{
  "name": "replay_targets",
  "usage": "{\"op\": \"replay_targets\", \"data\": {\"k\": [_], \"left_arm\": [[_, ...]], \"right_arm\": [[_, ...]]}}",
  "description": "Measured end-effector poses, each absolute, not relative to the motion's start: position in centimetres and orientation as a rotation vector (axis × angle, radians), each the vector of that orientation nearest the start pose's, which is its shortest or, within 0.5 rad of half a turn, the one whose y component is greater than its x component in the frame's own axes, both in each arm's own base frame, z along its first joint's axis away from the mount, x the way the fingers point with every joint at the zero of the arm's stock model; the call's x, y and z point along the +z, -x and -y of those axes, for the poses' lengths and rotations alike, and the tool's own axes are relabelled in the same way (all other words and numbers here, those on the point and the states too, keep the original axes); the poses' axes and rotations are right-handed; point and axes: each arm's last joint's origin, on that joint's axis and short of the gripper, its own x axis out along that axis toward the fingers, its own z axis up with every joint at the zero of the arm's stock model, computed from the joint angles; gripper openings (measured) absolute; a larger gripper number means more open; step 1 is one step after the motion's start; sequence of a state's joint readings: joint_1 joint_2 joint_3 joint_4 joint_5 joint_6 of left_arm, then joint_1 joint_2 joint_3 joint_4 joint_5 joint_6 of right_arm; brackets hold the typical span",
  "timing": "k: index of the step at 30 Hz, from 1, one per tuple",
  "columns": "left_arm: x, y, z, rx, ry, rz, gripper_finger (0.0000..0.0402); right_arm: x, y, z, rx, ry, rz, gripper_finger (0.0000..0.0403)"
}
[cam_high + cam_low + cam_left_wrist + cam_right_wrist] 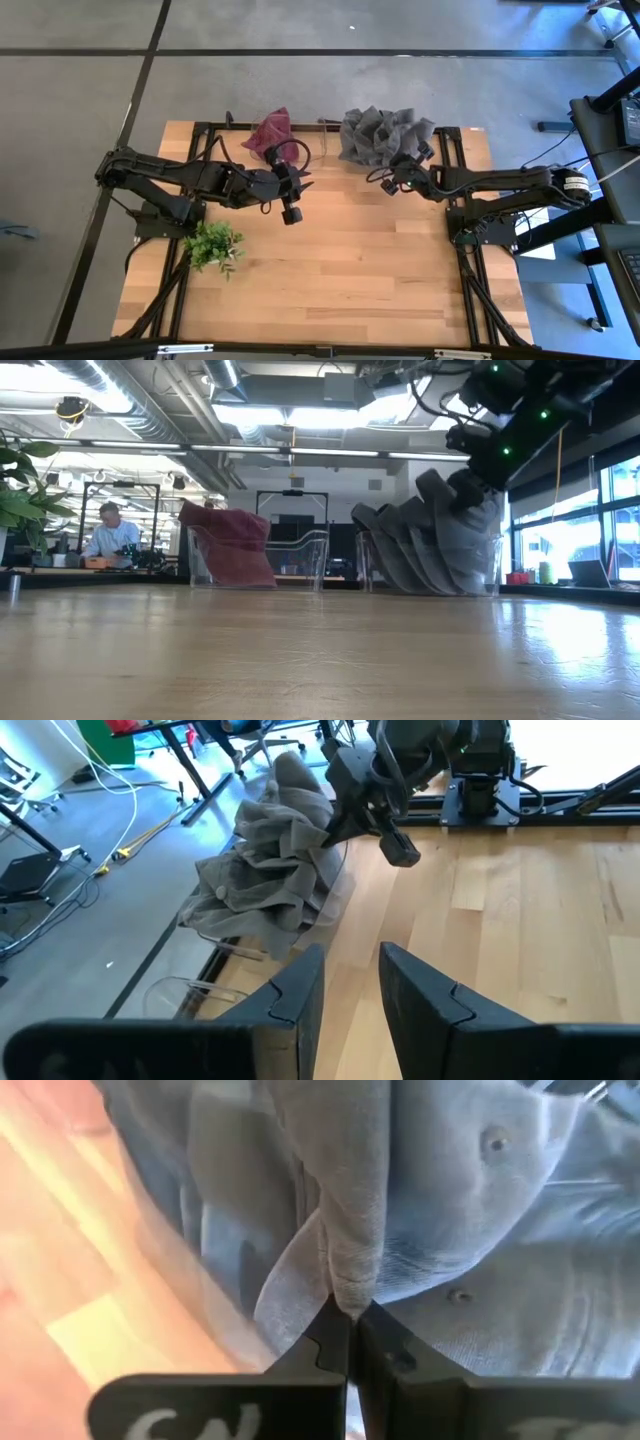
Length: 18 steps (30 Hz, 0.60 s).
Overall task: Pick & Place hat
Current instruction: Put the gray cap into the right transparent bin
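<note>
**A:** What is looking risky to you right now?

**B:** The right gripper (pixel 348 1315) is pinching a fold of a grey hat (pixel 340 1200) with its fingers closed tight on the cloth — but it is only catching a thin edge. If the arm is pulling away quickly, I am guessing that fold is slipping out, or a neighbouring hat from the grey pile (pixel 380 135) is getting dragged along, since they are all packed against each other in the clear bin (pixel 425 560).

**A:** And the other arm?

**B:** The left gripper (pixel 350 985) is holding nothing; its fingers are standing partly apart, hovering over the table (pixel 340 270) near the red hat (pixel 270 130). That hat is sitting in its own clear container (pixel 300 560) at the table's far edge, just beside the grey pile's bin.

**A:** Is anything standing in the way?

**B:** The two grippers are working fairly near each other — the left wrist view is showing the right arm straight ahead, so a sideways carry is risking a brush between them. The bin wall is also sitting close to the pinched cloth and could be snagging it. The small plant (pixel 213 245) is sitting near the left arm's base, well clear of the hats.
</note>
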<state>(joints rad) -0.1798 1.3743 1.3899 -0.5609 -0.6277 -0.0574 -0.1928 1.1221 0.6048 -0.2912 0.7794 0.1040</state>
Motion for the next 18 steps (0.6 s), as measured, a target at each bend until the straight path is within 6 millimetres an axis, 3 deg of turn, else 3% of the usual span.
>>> {"op": "replay_targets", "data": {"k": [8, 13, 18], "left_arm": [[36.9, -28.9, 3.5, 0.459, -0.174, -0.515, 0.0095], [36.2, -29.0, 3.5, 0.459, -0.182, -0.534, 0.0095], [36.3, -29.0, 3.5, 0.460, -0.176, -0.521, 0.0095]], "right_arm": [[18.1, -18.9, 5.6, -0.894, 0.105, -0.847, 0.0004], [18.0, -18.8, 5.6, -0.899, 0.110, -0.856, 0.0011], [19.1, -19.3, 5.7, -0.851, 0.198, -0.884, 0.0058]]}}
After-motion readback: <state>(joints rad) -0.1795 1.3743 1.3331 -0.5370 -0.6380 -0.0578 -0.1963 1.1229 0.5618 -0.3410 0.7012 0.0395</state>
